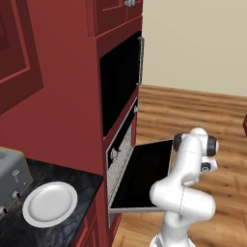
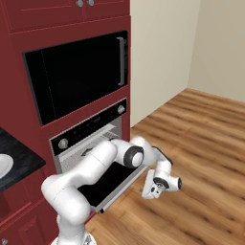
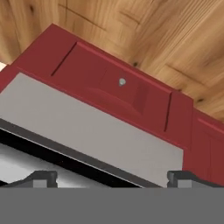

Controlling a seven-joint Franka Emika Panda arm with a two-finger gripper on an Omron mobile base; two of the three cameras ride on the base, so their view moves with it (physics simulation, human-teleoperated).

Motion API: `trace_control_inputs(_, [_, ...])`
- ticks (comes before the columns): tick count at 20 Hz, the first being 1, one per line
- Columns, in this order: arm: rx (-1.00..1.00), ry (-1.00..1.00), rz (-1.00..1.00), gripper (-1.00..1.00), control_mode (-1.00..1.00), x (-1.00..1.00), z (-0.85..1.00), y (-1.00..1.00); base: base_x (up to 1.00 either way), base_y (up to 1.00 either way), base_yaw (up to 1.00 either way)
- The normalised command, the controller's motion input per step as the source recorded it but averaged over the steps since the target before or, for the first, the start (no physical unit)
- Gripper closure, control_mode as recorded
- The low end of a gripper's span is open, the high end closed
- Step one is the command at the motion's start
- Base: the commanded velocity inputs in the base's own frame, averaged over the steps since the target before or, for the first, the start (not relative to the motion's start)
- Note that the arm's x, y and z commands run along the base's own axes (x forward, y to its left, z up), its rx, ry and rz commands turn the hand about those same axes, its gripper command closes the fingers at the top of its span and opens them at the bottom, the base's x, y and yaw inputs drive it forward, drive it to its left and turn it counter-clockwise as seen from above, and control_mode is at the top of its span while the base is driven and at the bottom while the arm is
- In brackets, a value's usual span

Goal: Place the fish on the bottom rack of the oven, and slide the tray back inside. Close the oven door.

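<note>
The oven door [image 1: 144,173] hangs open and level. The gripper [image 2: 147,191] sits low beneath its front edge, fingers [image 3: 41,178] spread wide, holding nothing. The fish cannot be made out. To close, push up under the edge squarely, following the hinge arc.

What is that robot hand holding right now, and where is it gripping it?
Nothing. The hand view shows both fingers set wide apart with nothing between them, looking at the oven door from below its edge.
</note>
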Motion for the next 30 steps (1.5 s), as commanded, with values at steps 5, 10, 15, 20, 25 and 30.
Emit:
trace_control_inputs(5, [0.06, 0.04, 0.0, -1.0, -1.0, 0.41, -0.45, 0.19, 0.0, 0.0, 0.0])
trace_control_inputs(10, [0.04, 0.01, 0.0, -1.0, -1.0, 0.46, -0.68, 0.08, 0.0, 0.0, 0.0])
trace_control_inputs(15, [0.03, 0.01, 0.0, -1.0, -1.0, 0.49, -0.73, 0.0, 0.0, 0.0, 0.0])
trace_control_inputs(20, [0.07, 0.02, 0.0, -1.0, -1.0, 0.44, -0.32, 0.11, 0.0, 0.0, 0.0])
trace_control_inputs(25, [0.09, 0.01, 0.0, -1.0, -1.0, 0.03, 0.01, 0.58, 0.0, 0.0, 0.0])
trace_control_inputs(30, [0.12, -0.01, 0.04, -1.0, -1.0, 0.06, -0.01, 0.98, 0.0, 0.0, 0.0])
